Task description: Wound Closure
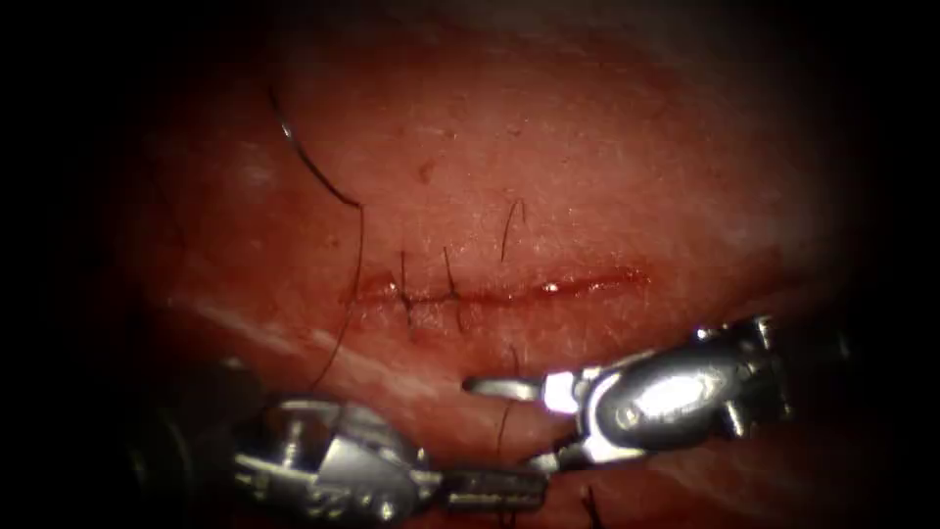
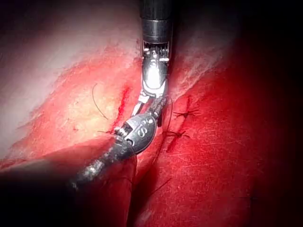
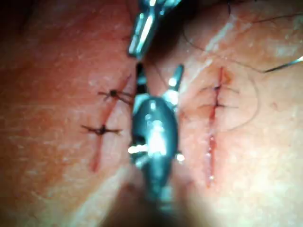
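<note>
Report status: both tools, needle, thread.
Right tool jaws open, empty. Left tool shut on thread. Needle lying free on tissue, upper left of cut.

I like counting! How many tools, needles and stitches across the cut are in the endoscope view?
Tools: 2, left gripper shut, right gripper open, empty.
Needle: 1, loose on tissue, left of stitches.
Stitches: 2.
Total: 5.

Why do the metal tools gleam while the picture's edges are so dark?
Endoscope view: light falls mid-picture, edges in shadow; glare on the right tool, fingers open, holding nothing, and glint on the cut; the needle lies on the tissue, upper left. Left wrist view: glare on the right tool.
</note>
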You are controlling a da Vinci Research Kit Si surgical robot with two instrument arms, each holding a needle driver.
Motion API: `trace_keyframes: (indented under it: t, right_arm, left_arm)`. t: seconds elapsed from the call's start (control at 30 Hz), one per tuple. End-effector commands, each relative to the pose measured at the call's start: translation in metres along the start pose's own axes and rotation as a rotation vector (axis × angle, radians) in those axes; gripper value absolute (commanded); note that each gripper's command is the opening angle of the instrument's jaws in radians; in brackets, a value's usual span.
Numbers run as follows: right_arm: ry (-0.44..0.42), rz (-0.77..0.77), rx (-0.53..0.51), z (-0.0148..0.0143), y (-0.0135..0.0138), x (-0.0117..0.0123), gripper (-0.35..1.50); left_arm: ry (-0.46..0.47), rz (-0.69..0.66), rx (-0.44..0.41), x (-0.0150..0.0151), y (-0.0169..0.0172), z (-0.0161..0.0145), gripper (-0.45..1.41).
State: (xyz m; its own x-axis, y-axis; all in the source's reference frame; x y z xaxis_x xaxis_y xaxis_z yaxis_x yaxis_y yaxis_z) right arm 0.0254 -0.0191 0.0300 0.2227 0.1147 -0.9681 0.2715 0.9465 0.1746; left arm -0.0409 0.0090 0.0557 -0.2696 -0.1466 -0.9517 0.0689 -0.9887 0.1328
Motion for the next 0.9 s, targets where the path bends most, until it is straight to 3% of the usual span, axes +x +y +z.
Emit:
trace_keyframes:
  t: [0.03,0.07,0.13,0.17,0.43,0.47,0.53,0.63,0.7,0.9]
  right_arm:
    - [0.002,-0.001,0.003,0.0007,-0.0007,-0.0003,0.94]
    - [0.002,-0.007,0.003,0.0008,-0.0007,-0.0004,0.83]
    - [-0.006,-0.025,0.012,0.0007,-0.0006,-0.0005,0.12]
    - [-0.013,-0.036,0.018,0.0007,-0.0006,-0.0006,-0.32]
    - [-0.031,-0.057,0.065,-0.0005,-0.0004,-0.0013,-0.35]
    - [-0.035,-0.057,0.062,-0.0006,-0.0003,-0.0014,-0.35]
    - [-0.047,-0.044,0.047,-0.0011,0.0,-0.0018,-0.35]
    - [-0.063,-0.004,0.027,-0.0019,0.0008,-0.0026,-0.35]
    - [-0.073,0.017,0.014,-0.0025,0.0014,-0.0031,-0.35]
    - [-0.059,0.049,-0.027,-0.0047,0.0027,-0.0046,-0.35]
  left_arm:
    - [0.003,-0.002,-0.002,-0.0005,0.0005,0.0008,-0.45]
    - [0.003,-0.002,-0.002,-0.0005,0.0005,0.0008,-0.45]
    - [0.004,-0.002,-0.002,-0.0006,0.0005,0.0008,-0.45]
    - [0.004,-0.002,-0.002,-0.0006,0.0005,0.0008,-0.45]
    - [-0.002,-0.015,0.003,-0.0008,0.0002,0.0007,-0.45]
    - [-0.008,-0.045,0.007,-0.0008,0.0001,0.0007,-0.26]
    - [-0.02,-0.112,0.017,-0.0007,0.0,0.0008,0.66]
    - [-0.068,-0.159,0.058,-0.0006,-0.0005,0.0005,1.06]
    - [-0.075,-0.174,0.11,-0.0004,-0.001,0.0002,1.17]
    - [-0.044,-0.211,0.21,0.0001,-0.0028,-0.002,1.2]
